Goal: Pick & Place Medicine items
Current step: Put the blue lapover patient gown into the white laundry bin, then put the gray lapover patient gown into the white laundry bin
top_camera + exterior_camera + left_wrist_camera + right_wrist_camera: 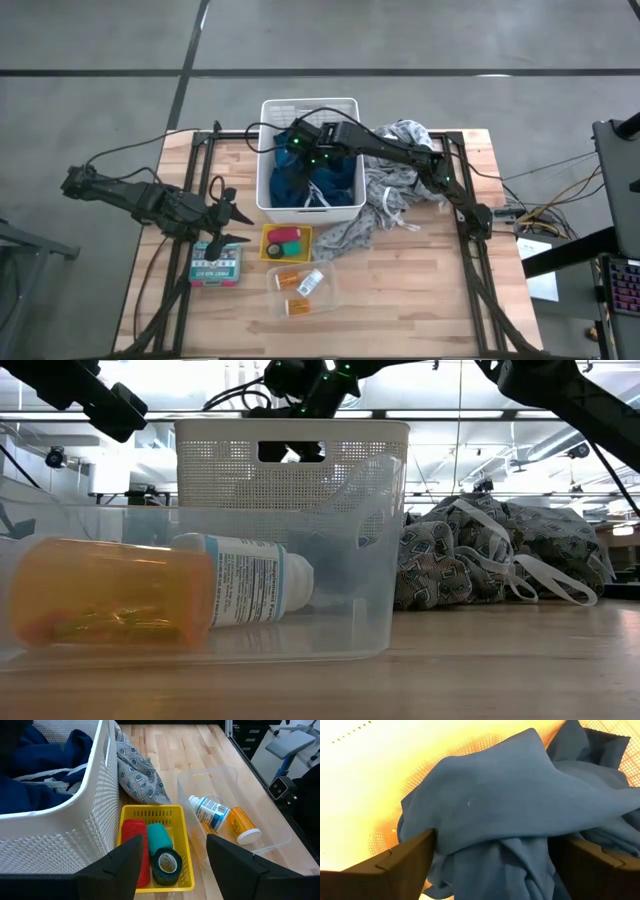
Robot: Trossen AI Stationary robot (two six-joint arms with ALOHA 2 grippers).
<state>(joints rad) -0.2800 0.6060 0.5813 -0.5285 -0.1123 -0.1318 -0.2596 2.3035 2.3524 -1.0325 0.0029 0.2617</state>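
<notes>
My right jaws [490, 855] hang released over blue cloth [520, 795]; left jaws [172, 865] part-open, empty; the orange bottle [243, 824] looks light, slick; grip mid-body.

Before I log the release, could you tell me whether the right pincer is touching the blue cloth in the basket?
Cannot tell. In the right wrist view the right pincer stands open around the blue cloth, but no contact or gap shows plainly.

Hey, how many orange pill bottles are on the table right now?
2. One orange pill bottle and a second orange pill bottle both lie on their sides in the clear bin, with the white labelled bottle beside them. More could be hidden under the cloths.
</notes>
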